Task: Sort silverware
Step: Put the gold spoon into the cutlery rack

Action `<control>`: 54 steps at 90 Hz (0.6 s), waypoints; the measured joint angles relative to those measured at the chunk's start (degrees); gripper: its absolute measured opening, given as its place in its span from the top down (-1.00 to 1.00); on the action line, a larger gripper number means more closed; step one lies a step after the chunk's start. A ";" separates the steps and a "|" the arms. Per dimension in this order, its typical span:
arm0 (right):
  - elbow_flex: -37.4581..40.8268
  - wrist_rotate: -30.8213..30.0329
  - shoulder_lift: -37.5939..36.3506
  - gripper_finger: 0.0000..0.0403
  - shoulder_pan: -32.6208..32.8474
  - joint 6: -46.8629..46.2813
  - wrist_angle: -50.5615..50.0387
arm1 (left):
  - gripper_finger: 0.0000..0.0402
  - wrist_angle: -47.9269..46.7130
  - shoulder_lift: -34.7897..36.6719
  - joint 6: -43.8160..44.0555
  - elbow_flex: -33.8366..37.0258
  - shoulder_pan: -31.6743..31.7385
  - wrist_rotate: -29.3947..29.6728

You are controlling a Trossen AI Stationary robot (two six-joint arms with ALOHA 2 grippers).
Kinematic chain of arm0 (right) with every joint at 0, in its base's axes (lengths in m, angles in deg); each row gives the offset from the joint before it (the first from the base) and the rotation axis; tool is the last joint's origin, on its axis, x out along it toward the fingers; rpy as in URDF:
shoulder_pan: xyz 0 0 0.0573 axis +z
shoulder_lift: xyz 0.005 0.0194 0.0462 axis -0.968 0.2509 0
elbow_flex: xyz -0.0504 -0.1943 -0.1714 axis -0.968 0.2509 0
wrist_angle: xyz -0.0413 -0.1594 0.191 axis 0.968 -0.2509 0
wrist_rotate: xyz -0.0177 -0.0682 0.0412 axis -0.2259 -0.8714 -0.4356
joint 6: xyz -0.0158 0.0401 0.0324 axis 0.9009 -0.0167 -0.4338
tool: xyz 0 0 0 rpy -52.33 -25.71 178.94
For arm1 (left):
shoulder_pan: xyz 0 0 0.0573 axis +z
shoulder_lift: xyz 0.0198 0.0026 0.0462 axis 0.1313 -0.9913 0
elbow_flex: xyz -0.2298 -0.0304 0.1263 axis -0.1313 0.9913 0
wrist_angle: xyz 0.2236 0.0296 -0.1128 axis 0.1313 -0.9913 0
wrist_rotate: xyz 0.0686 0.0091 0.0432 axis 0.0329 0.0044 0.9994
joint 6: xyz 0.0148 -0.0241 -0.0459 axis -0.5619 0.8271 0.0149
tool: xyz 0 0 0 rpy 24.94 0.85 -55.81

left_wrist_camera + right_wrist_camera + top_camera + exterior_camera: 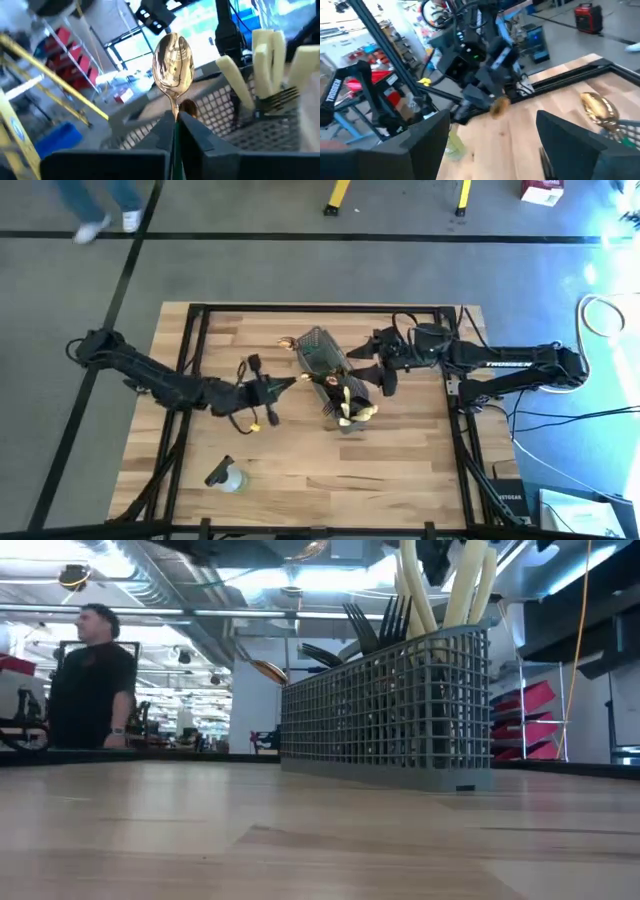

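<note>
The grey wire-mesh basket [330, 375] stands mid-table, with pale handles [440, 585] and black forks [375, 625] sticking up out of it. My left gripper [283, 387] is left of the basket, shut on a gold spoon [172, 62] whose bowl points at the basket. Another gold spoon [597, 107] lies at the basket's far end. My right gripper [368, 370] hovers open at the basket's right side, with nothing between its fingers. My left gripper pinches the gold spoon's handle [175, 114] between its two fingers, a short way behind the bowl. The fingers come about level from the table's left and lie along the handle. The spoon is lifted clear, and its bowl sticks out ahead of the fingertips.
A small clear bottle [228, 476] lies near the table's front left. A black frame [300, 308] runs round the wooden top. A person [90, 680] stands in the room beyond the table. Bare wood lies in front of the basket.
</note>
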 joint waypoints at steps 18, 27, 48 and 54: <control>-0.04 0.58 -0.32 -0.39 0.03 -2.46 1.21 | 1.00 0.06 -7.36 -8.70 -6.28 7.36 -7.85; -0.04 -2.42 -0.17 -0.39 0.05 -2.46 -3.40 | 1.00 0.27 -11.38 -11.69 -9.58 8.67 -9.72; -0.09 -8.22 -1.23 -0.39 0.01 1.23 -8.74 | 1.00 1.52 -16.64 -17.59 -14.18 8.77 -10.56; -0.07 -9.15 -0.62 -0.39 0.03 0.66 -10.18 | 1.00 2.84 -17.04 -17.75 -14.59 8.77 -11.42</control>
